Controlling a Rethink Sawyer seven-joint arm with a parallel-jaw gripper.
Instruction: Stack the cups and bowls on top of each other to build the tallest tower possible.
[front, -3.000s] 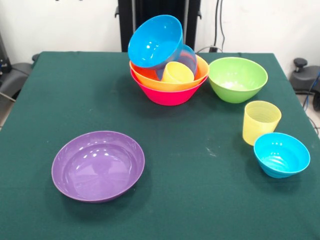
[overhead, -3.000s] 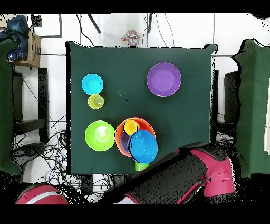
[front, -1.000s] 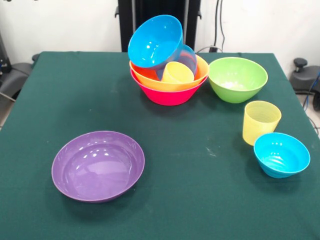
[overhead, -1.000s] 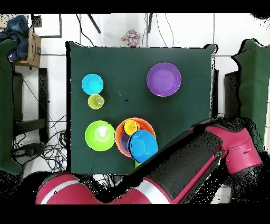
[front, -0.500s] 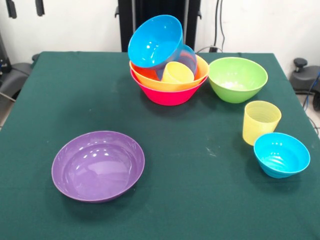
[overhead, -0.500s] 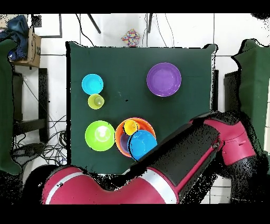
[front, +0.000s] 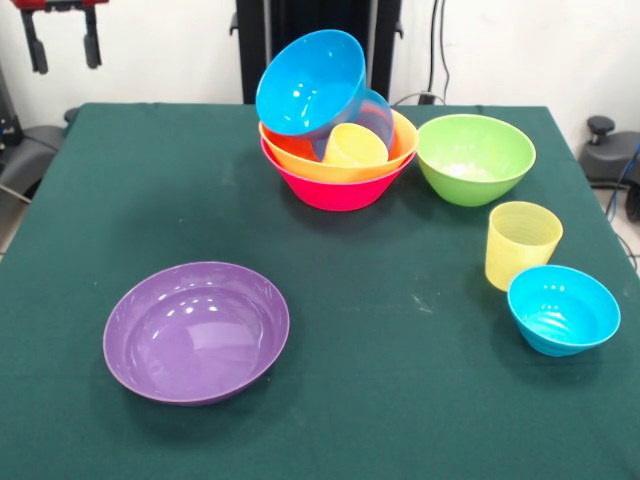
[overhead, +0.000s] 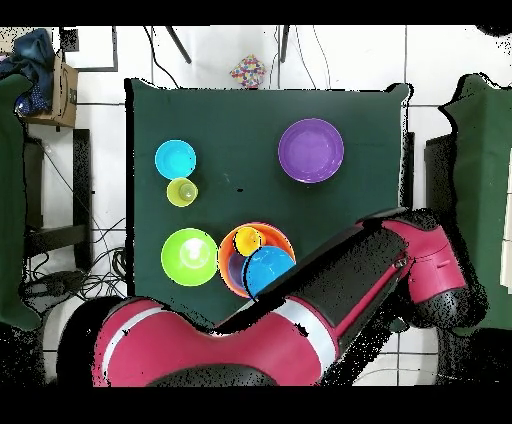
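The tower stands at the table's far middle: a pink bowl (front: 335, 193) lowest, an orange bowl (front: 298, 155) nested in it, a yellow-orange cup (front: 355, 147) inside, and a blue bowl (front: 305, 83) tilted on top. Loose on the cloth are a green bowl (front: 475, 158), a ribbed pale yellow cup (front: 521, 243), a small blue bowl (front: 562, 310) and a wide purple bowl (front: 196, 330). My gripper (front: 65, 50) hangs open and empty at the top left, near the table's far left corner, well away from every bowl. In the overhead view the arm (overhead: 330, 300) covers the gripper.
The arm lies across the table's bottom right corner in the overhead view and overlaps the tower (overhead: 255, 262). Seen from above, the purple bowl (overhead: 311, 150), small blue bowl (overhead: 175, 159), pale cup (overhead: 181, 192) and green bowl (overhead: 189, 256) are spread over the green cloth (overhead: 230, 120).
The gripper has dropped into the front view at the top left. In the overhead view the arm has swung further over the table's corner. No bowl or cup has moved.
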